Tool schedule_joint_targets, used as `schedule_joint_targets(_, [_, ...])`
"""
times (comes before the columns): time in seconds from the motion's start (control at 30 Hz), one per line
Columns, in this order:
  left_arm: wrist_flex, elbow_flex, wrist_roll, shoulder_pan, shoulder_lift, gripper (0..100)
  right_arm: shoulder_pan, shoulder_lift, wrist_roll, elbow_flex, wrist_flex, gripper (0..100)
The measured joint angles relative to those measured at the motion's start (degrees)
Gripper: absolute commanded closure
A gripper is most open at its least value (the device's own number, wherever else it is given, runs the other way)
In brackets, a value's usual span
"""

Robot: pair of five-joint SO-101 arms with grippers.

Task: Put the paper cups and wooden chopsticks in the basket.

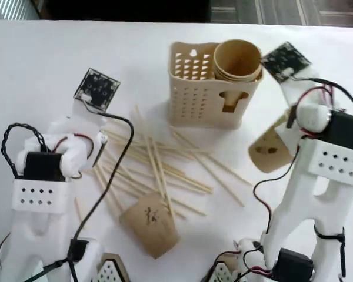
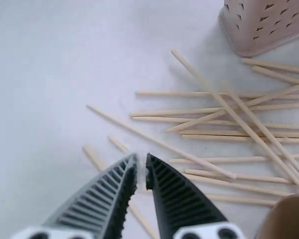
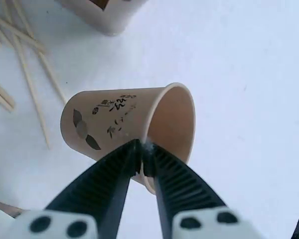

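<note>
Tan paper formed the paper cup (image 3: pixel 114 117) in hand, which lay tipped on its side with its open mouth toward the right gripper (image 3: pixel 142 152). That gripper's jaws were pinched on the rim wall, one finger inside the mouth and one outside. From above, this cup sat at about four o'clock from the basket (image 1: pixel 200 97), close to it but apart. The step appeared to be carrying it into the basket, where the stacked cups (image 1: pixel 238 56) already filled the three o'clock side. Doing it well would probably mean lifting until the cup's base cleared the basket wall, turning it mouth-up, and lowering it straight onto the stack before letting go. The grip would need to stay light, since a thin rim could buckle or swing. Dark brush-like characters and a leaf motif ran along the cup's side, though none of it could be read. The wooden chopsticks (image 1: pixel 159 167) lay scattered at seven o'clock from the basket, with a second paper cup (image 1: pixel 150 226) on its side just beyond them. The left gripper (image 2: pixel 142 169) hung over the sticks on the white table (image 1: pixel 47 53), fingers pressed together and holding nothing visible.
</note>
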Motion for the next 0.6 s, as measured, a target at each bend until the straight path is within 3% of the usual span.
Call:
schedule_joint_targets(0.33, [0.0, 2.7, 0.0, 0.0, 0.0, 94, 3.6, -4.6, -1.4, -18.4, 0.0, 98.1])
schedule_joint_targets(0.6, [-0.5, 4.4, 0.0, 0.0, -0.1, 94, -6.2, -4.7, -5.9, -24.8, -11.3, 98.1])
